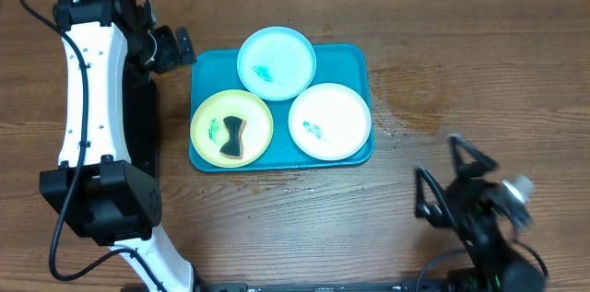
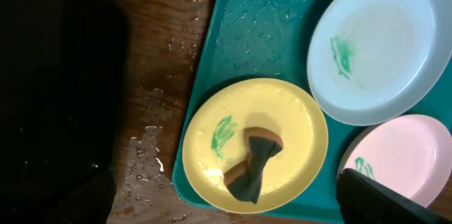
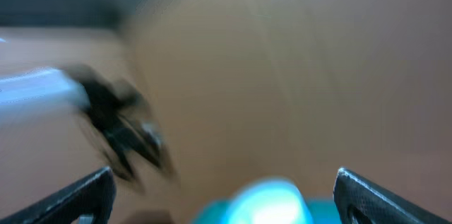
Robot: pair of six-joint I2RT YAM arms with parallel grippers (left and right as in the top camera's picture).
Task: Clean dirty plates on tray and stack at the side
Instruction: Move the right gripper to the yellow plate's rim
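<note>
Status: the tray [image 1: 205, 66] sits mid-table [image 1: 461, 52] with all three plates on it, none stacked at the side. The light blue plate [image 1: 277, 62] is at the tray's far edge, overhanging the rim. The yellow-green plate [image 1: 231, 126] is at the tray's near-left corner and the white plate [image 1: 329, 122] at its near-right corner. The three sit close together, touching or nearly so. Each has a teal-green smear left of the centre. A dark, pinched sponge [image 1: 232, 138] lies on the yellow-green plate, just beside its smear. My left pincer [image 1: 182, 48] hangs just off the tray's far-left corner, over the table. One finger [image 2: 388, 199] shows clearly in the left wrist view and the other only faintly, far apart, so the pincer is wide open; I see nothing in it. My right pincer [image 1: 435, 158] is well off the tray's near-right corner and blurred, jaws spread wide with nothing between them. A black tray [image 2: 56, 75] lies left of the tray, apart from it. There are water drops on the tray's bare far-left part and on the table between the two.
</note>
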